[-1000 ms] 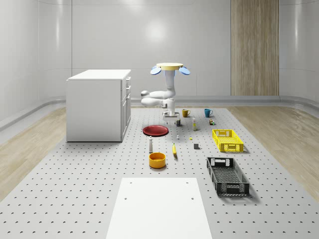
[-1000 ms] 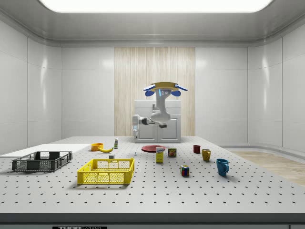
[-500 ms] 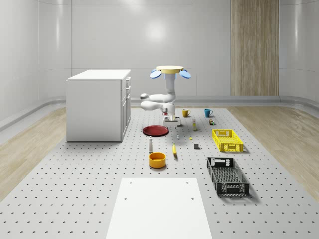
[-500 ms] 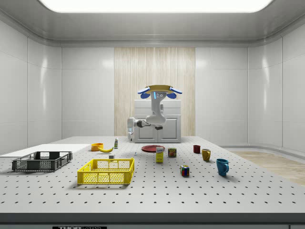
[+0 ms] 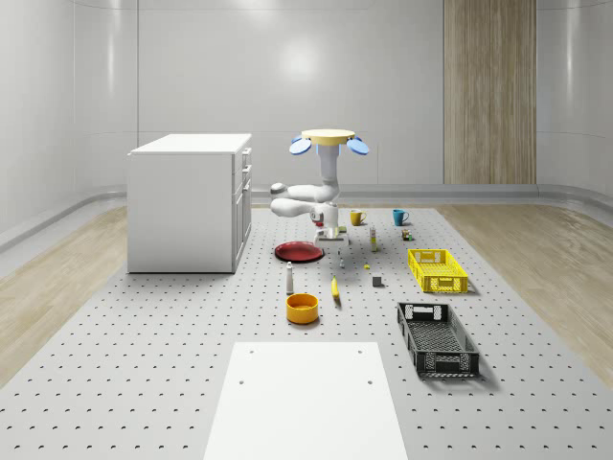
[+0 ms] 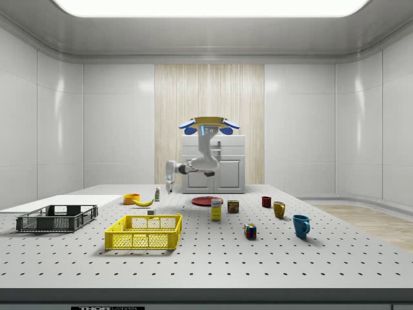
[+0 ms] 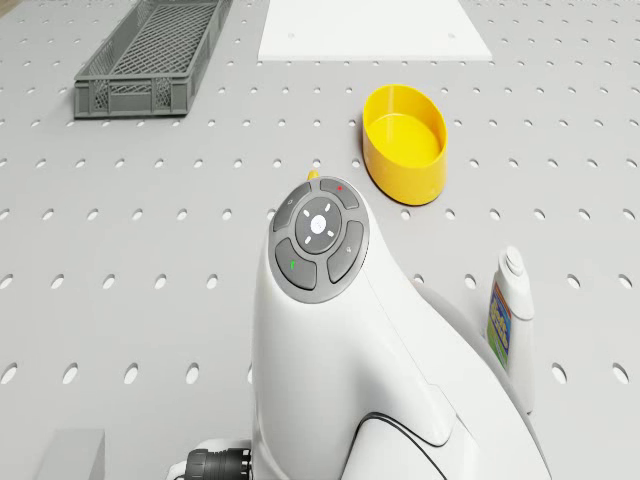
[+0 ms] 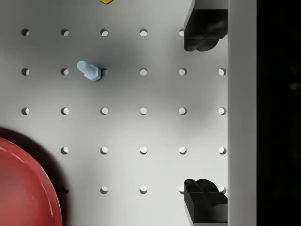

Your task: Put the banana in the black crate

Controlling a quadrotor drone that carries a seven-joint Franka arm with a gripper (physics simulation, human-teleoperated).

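Nothing's grabbed yet: the drone [image 5: 327, 140] hovers beyond the banana [image 5: 335, 288], gripper [image 8: 205, 113] fingers spread empty, black crate [image 5: 437, 339] waiting.

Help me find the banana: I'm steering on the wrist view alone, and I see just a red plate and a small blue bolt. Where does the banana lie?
Observer: The banana lies on the table, just to the whole-scene view's right of the orange bowl and nearer that camera than the gripper.
Operator: And the black crate?
Observer: The black crate stands to the right of the banana in that view, nearer the camera again.
Operator: Where is the drone?
Observer: The drone hovers well above the table, near the red plate.
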